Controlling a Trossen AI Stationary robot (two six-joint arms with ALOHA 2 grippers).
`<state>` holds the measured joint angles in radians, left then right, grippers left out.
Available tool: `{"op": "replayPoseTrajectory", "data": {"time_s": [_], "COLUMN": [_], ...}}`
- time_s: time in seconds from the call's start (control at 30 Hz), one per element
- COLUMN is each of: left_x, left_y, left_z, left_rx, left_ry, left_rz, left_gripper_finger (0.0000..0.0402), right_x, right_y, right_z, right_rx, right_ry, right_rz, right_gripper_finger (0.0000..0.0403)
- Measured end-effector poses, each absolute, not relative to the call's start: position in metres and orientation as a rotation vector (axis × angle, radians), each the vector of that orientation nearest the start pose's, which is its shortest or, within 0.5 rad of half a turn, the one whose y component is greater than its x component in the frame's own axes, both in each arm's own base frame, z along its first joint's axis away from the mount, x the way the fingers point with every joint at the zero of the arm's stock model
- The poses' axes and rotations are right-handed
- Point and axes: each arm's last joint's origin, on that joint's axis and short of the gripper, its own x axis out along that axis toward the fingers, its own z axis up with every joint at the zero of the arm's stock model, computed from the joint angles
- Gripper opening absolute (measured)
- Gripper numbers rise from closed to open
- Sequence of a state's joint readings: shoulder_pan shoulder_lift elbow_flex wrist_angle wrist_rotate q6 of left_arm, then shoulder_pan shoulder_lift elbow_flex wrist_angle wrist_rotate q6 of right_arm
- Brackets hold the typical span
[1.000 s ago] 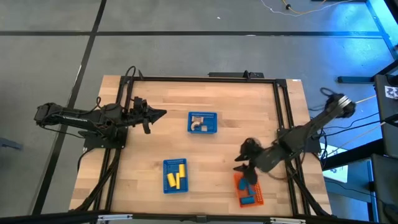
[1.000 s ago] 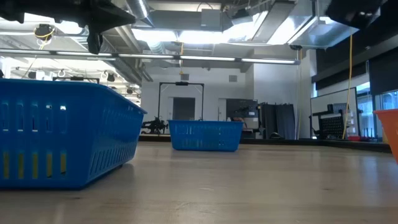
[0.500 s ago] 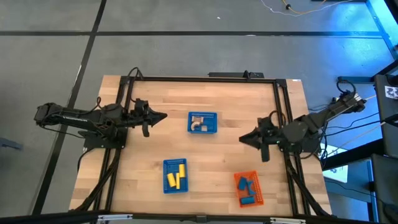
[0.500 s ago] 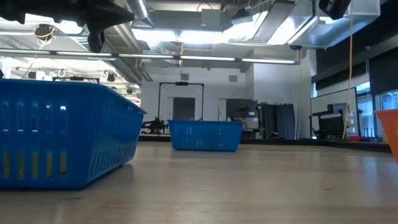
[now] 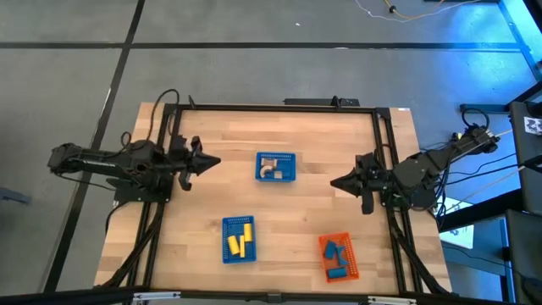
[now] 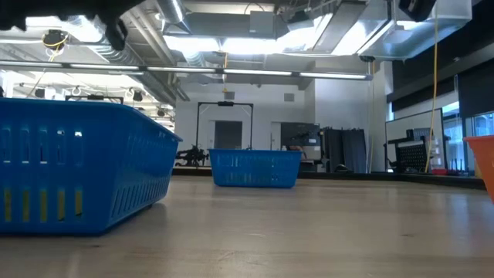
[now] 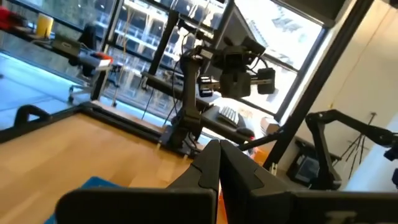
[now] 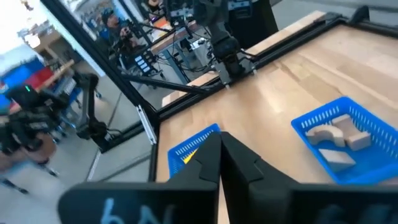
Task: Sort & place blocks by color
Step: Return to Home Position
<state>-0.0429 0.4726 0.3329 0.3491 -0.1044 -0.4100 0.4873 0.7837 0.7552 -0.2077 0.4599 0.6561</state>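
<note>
Tan blocks (image 5: 272, 172) lie in the far blue basket (image 5: 276, 167), which also shows in the right wrist view (image 8: 339, 146). Yellow blocks (image 5: 240, 238) lie in the near blue basket (image 5: 239, 239). Blue blocks (image 5: 337, 257) lie in the orange basket (image 5: 338, 257). My left gripper (image 5: 215, 159) is shut and empty, raised at the table's left side. My right gripper (image 5: 334, 181) is shut and empty, raised at the table's right side. Both point toward the table's middle.
A black frame (image 5: 279, 106) runs along the table's far edge and down both sides. Bare wood lies between the three baskets. In the low view the near blue basket (image 6: 77, 166) stands large at the left and the orange basket's edge (image 6: 485, 158) at the right.
My right gripper has risen from over the orange basket and drawn back toward the table's far right, now level and pointing at the table's middle. My left gripper has drawn back a little toward the table's left edge.
</note>
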Motion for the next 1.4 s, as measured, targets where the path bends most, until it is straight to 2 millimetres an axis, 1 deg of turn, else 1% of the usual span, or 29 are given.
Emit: {"op": "replayPoseTrajectory", "data": {"time_s": [0.17,0.3,0.5,0.6,0.73,0.83,0.93,1.03,1.13,1.23,1.3,1.4], "left_x": [0.114,0.104,0.099,0.099,0.099,0.099,0.099,0.099,0.099,0.099,0.099,0.099], "left_y": [-0.001,-0.001,0.0,0.0,0.0,0.0,0.0,0.0,0.0,0.0,0.0,0.0], "left_z": [0.243,0.223,0.202,0.19,0.187,0.188,0.187,0.187,0.187,0.186,0.186,0.187], "left_rx": [-0.45,-0.482,-0.487,-0.519,-0.515,-0.503,-0.508,-0.508,-0.506,-0.505,-0.505,-0.505], "left_ry": [-0.256,-0.286,-0.306,-0.268,-0.237,-0.246,-0.23,-0.231,-0.231,-0.23,-0.23,-0.23], "left_rz": [0.021,0.022,0.046,0.052,0.053,0.053,0.056,0.057,0.057,0.057,0.057,0.057], "left_gripper_finger": [0.0,0.0,0.0,0.0,0.0,0.0,0.0001,0.0005,0.001,0.0015,0.0017,0.0019], "right_x": [0.157,0.157,0.157,0.157,0.157,0.155,0.151,0.145,0.139,0.13,0.119,0.1], "right_y": [0.068,0.069,0.069,0.069,0.069,0.068,0.066,0.062,0.051,0.035,0.024,0.012], "right_z": [0.322,0.323,0.324,0.324,0.324,0.325,0.328,0.332,0.338,0.343,0.342,0.338], "right_rx": [0.615,0.65,0.683,0.687,0.7,0.713,0.72,0.681,0.614,0.531,0.503,0.485], "right_ry": [0.206,0.195,0.186,0.186,0.186,0.18,0.169,0.155,0.115,0.064,0.045,-0.004], "right_rz": [-0.048,-0.047,-0.046,-0.047,-0.048,-0.046,-0.027,0.017,0.035,0.054,0.076,0.12], "right_gripper_finger": [0.0003,0.0003,0.0002,0.0002,0.0002,0.0002,0.0001,0.0001,0.0001,0.0001,0.0001,0.0]}}
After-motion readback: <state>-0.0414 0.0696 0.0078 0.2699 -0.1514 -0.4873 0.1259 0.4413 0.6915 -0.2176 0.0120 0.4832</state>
